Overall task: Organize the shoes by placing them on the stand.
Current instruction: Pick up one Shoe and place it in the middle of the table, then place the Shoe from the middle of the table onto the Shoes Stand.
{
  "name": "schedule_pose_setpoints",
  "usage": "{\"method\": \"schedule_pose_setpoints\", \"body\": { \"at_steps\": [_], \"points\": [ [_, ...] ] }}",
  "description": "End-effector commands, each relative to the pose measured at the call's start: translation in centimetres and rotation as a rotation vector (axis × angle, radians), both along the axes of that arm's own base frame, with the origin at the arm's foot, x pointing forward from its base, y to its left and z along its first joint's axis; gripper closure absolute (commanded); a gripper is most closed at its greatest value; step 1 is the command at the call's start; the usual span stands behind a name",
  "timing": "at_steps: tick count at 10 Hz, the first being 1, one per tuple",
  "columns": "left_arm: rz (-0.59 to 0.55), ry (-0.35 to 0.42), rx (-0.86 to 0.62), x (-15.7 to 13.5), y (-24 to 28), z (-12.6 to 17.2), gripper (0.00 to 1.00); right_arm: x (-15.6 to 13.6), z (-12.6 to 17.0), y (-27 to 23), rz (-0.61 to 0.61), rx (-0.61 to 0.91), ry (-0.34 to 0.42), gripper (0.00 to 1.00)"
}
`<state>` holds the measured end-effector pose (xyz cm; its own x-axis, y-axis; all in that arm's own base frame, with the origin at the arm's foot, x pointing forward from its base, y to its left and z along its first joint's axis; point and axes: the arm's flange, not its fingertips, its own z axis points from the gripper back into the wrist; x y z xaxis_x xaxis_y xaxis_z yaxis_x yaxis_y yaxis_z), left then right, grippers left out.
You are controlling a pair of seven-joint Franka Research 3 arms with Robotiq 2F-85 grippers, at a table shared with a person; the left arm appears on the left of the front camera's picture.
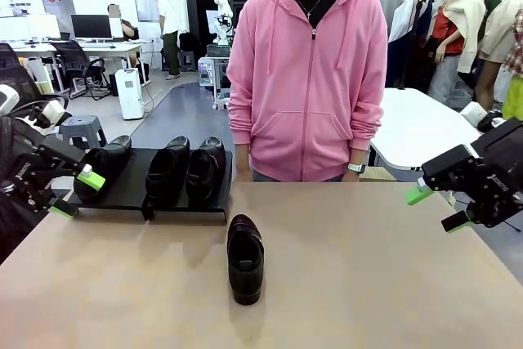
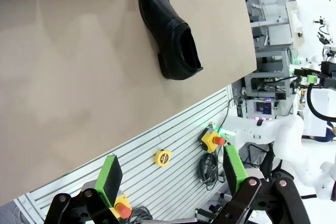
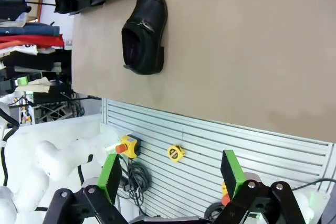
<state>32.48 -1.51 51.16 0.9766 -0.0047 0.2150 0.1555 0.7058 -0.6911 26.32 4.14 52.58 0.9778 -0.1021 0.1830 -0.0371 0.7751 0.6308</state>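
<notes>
One black glossy shoe (image 1: 245, 257) lies alone on the tan table, heel toward me; it is also the shoe (image 2: 170, 30) in the left wrist view and the shoe (image 3: 144, 30) in the right wrist view. Three more shoes (image 1: 186, 171) stand on the low black stand (image 1: 131, 194) at the table's far left. My left gripper (image 1: 75, 195) hovers open at the left edge beside the stand, nothing between its green pads (image 2: 111, 174). My right gripper (image 1: 437, 208) hangs open at the right edge, empty, well away from the lone shoe.
A person in a pink hoodie (image 1: 309, 79) stands at the far side of the table (image 1: 368, 284), hands down. A white table (image 1: 425, 124) stands behind at the right. Below the table's near edge is a slatted panel (image 3: 220, 140) with a yellow tape measure (image 2: 163, 157).
</notes>
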Motion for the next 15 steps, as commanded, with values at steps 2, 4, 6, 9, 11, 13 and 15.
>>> {"method": "schedule_pose_setpoints", "body": {
  "at_steps": [2, 4, 6, 9, 11, 13, 15],
  "points": [
    [-0.012, -0.007, -0.008, -0.1, 0.2, -0.1, 0.00, 0.1, 0.2, 0.1, 0.006, 0.023, -0.003, 0.00],
    [-0.012, -0.007, -0.008, -0.1, 0.2, -0.1, 0.00, 0.1, 0.2, 0.1, 0.006, 0.023, -0.003, 0.00],
    [-0.012, -0.007, -0.008, -0.1, 0.2, -0.1, 0.00, 0.1, 0.2, 0.1, 0.006, 0.023, -0.003, 0.00],
    [0.000, 0.000, 0.000, 0.0, 0.0, 0.0, 0.00, 0.1, 0.2, 0.1, 0.006, 0.023, -0.003, 0.00],
    [0.028, 0.199, 0.192, 2.8, -9.6, 2.4, 0.00, 0.1, 0.2, 0.1, 0.006, 0.023, -0.003, 0.00],
    [0.000, 0.431, 0.421, 10.6, -20.6, 1.6, 0.00, 0.1, 0.2, 0.1, 0.006, 0.023, -0.003, 0.00],
    [0.104, 0.534, 0.596, 16.2, -27.4, -0.6, 0.00, 0.1, 0.2, 0.1, 0.006, 0.023, -0.003, 0.00]
  ]
}}
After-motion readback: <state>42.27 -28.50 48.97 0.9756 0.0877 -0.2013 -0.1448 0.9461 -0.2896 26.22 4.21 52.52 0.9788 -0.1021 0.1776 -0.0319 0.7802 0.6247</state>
